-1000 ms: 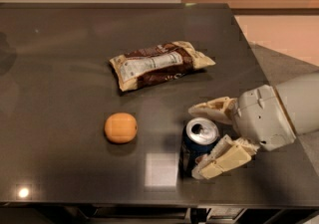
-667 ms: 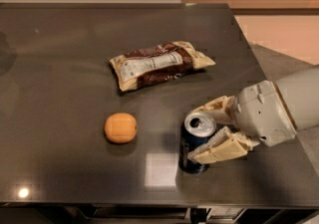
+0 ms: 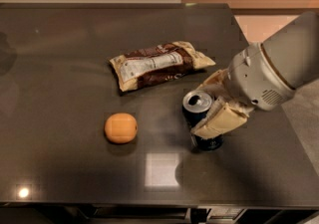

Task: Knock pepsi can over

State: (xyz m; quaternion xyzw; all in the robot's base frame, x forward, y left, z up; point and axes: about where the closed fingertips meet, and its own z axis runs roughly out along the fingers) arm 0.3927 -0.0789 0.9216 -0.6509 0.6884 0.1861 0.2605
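The pepsi can [image 3: 198, 102] is dark blue with a silver top. It stands at the front right of the dark table [image 3: 60, 68] and leans slightly to the left. My gripper [image 3: 200, 110] comes in from the right with its cream fingers [image 3: 219, 119] on either side of the can. The near finger lies across the can's side and the far finger sits behind the can's rim. The fingers are pressed against the can. The can's lower body is partly hidden by the near finger.
An orange round fruit [image 3: 120, 128] lies left of the can. A brown-and-cream snack bag [image 3: 158, 63] lies behind it, toward the middle. The table's right edge [image 3: 279, 118] is just to the right of the fingers and the front edge runs well below the can.
The fingers have closed in around the can. The can and gripper have shifted away from the front edge, and the can now leans left.
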